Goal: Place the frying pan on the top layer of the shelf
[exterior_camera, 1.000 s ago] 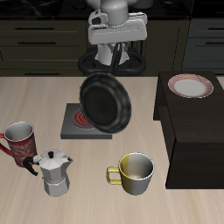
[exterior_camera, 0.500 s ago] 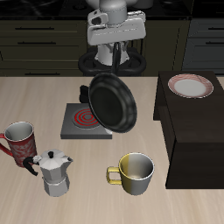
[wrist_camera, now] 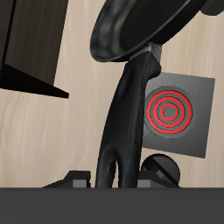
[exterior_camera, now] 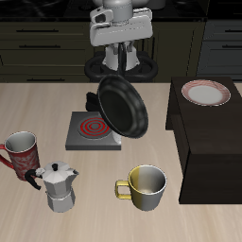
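Note:
The round black frying pan (exterior_camera: 124, 106) hangs tilted in the air above the grey burner (exterior_camera: 93, 130), its handle running up into my gripper (exterior_camera: 121, 59). In the wrist view the handle (wrist_camera: 124, 114) runs from my shut fingers to the pan's bowl (wrist_camera: 144, 26). The gripper is shut on the handle. The shelf (exterior_camera: 210, 132) is the large dark boxy unit beside the pan, nearer the table's side edge; a corner of it shows in the wrist view (wrist_camera: 26, 48). The pan is apart from the shelf, level with or just above its top.
A pink-rimmed plate (exterior_camera: 206, 93) lies on the shelf's top toward the back. A yellow mug (exterior_camera: 146, 186), a silver moka pot (exterior_camera: 59, 187) and a red mug (exterior_camera: 21, 149) stand near the table's front. Dark cabinets (exterior_camera: 47, 43) line the back.
The pan has risen a little and shifted slightly toward the shelf with my gripper. Nothing else has moved.

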Controlling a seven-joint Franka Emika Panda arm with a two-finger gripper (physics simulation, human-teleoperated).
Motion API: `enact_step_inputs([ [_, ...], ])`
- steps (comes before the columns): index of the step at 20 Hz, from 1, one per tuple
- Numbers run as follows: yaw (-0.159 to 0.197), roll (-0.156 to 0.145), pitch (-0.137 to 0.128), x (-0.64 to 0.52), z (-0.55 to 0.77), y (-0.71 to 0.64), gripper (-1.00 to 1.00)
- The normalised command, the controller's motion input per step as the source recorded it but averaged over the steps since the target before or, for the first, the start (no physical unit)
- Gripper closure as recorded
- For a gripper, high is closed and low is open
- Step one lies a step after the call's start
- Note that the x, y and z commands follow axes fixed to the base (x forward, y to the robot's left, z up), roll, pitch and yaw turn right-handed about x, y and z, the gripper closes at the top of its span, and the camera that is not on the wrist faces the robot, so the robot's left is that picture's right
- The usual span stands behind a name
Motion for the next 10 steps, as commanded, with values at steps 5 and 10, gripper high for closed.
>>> enact_step_inputs([
  [5,0.075,-0.010,-0.044,-0.07,0.10,-0.06,1.00],
  [10,0.032,-0.011,-0.028,-0.04,0.13,-0.09,1.00],
])
